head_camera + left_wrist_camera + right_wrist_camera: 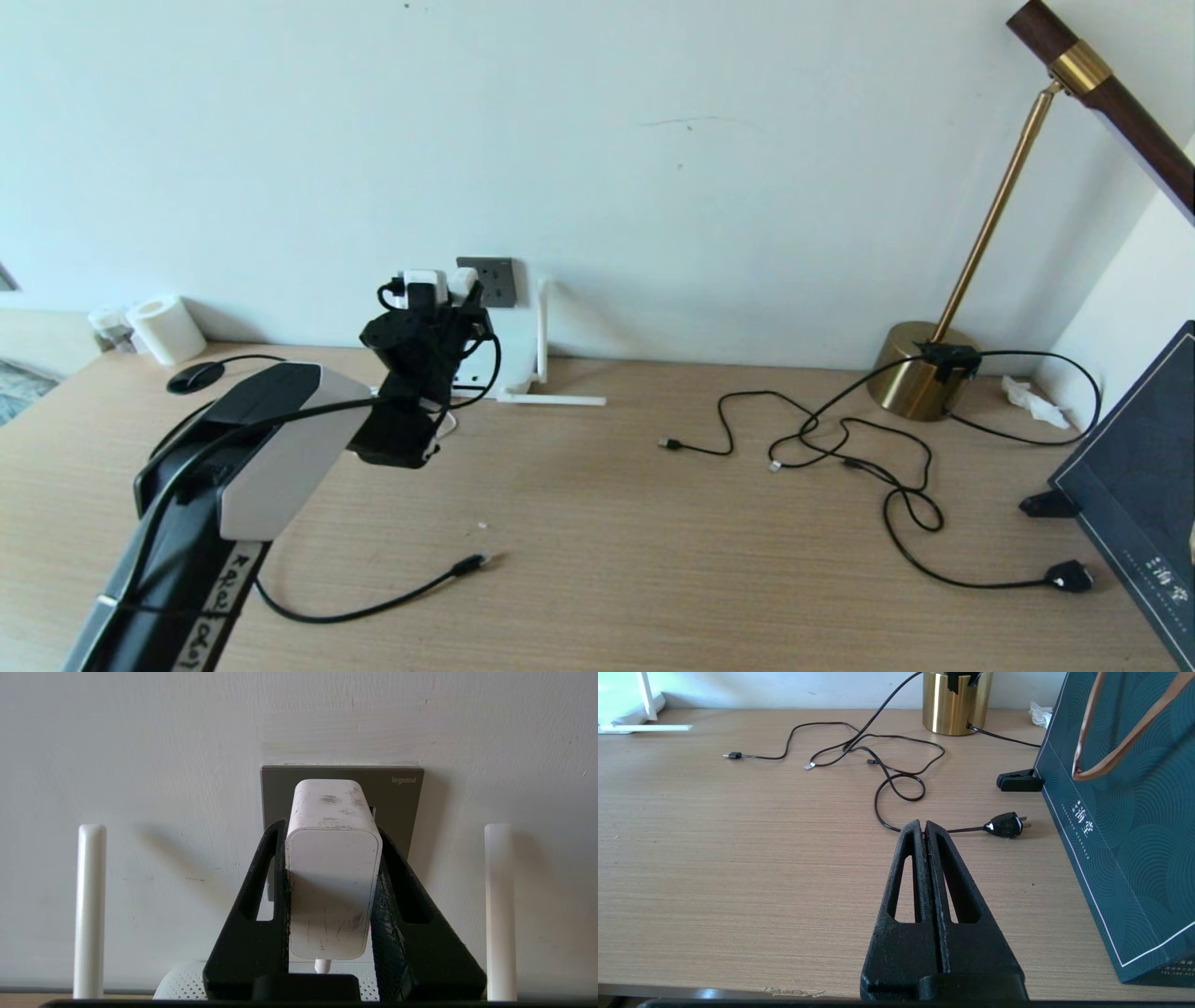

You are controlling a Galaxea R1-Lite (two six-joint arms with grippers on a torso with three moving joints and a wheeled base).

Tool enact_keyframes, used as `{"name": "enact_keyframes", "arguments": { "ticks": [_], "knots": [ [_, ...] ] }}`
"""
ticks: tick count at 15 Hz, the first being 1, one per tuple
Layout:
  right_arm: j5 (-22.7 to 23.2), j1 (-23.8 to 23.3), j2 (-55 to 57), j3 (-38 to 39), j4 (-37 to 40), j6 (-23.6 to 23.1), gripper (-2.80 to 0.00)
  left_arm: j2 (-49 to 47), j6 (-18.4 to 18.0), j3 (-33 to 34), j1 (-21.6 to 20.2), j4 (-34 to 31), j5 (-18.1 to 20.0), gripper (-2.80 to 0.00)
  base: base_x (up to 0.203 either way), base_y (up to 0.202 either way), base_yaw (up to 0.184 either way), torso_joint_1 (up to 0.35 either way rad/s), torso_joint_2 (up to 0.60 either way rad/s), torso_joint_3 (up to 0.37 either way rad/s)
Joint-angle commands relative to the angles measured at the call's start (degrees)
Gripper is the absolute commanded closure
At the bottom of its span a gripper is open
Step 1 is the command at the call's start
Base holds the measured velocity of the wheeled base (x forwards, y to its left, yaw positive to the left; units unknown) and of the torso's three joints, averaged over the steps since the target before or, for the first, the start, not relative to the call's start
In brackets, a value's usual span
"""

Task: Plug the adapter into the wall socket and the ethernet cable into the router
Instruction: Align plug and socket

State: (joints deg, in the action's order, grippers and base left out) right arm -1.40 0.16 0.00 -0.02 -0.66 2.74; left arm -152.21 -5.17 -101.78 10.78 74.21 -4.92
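A: Left gripper (332,877)?
B: Clamped on the adapter (332,868), up at the socket (402,802) on the far wall.
A: Touching?
B: Cannot tell; nose right at the plate.
A: Router (177,982)?
B: Just below, against the wall, antennas (89,910) either side.
A: Ethernet cable (467,564)?
B: Loose on the near desk (653,560).
A: Right gripper (924,828)?
B: Pressed together, empty, over the desk near a dark bag (1134,826).

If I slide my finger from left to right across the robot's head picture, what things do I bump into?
White paper roll → left hand holding the adapter → wall socket → tangle of thin black cords → brass lamp base → dark paper bag.
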Motion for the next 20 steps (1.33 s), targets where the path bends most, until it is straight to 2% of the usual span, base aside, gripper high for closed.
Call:
{"name": "enact_keyframes", "arguments": {
  "ticks": [1, 20],
  "knots": [
    [0.0, 0.02, 0.09, 0.02, -0.04, -0.02, 0.0, -1.42, -0.02, -2.54, 0.03, -0.9, -0.08, 0.0, 0.0, 0.0, 0.0, 0.0, 0.0, 0.0],
    [0.0, 0.02, 0.09, 0.02, -0.04, -0.02, 0.0, -5.29, -0.18, -7.38, 0.21, -2.84, -0.61, 0.0, 0.0, 0.0, 0.0, 0.0, 0.0, 0.0]
  ]
}}
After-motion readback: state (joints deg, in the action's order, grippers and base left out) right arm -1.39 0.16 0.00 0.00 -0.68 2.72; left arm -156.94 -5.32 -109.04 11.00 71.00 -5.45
